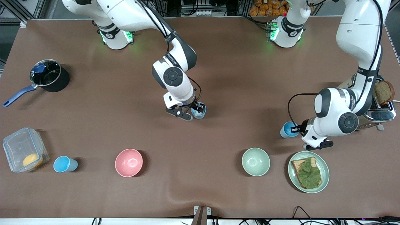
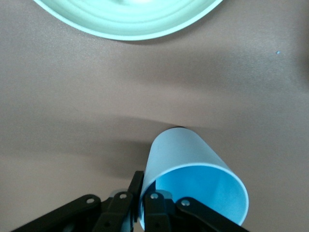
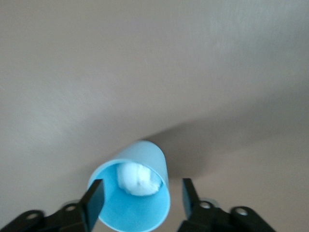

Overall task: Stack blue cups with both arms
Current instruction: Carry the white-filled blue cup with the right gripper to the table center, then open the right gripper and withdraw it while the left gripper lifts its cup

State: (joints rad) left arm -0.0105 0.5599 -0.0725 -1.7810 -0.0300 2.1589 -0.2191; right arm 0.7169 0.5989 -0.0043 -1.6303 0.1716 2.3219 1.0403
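Three blue cups show in the front view. One blue cup stands mid-table with my right gripper down around it. In the right wrist view this cup sits between the spread fingers, and my right gripper is open; something white lies inside the cup. A second blue cup is toward the left arm's end. My left gripper is at its rim. In the left wrist view my left gripper is shut on the cup's wall, one finger inside and one outside. A third blue cup stands alone beside the plastic container.
A pink bowl and a pale green bowl stand nearer the front camera. A plate with toast and lettuce lies close to the left gripper. A toaster, a dark pot and a clear container sit at the table's ends.
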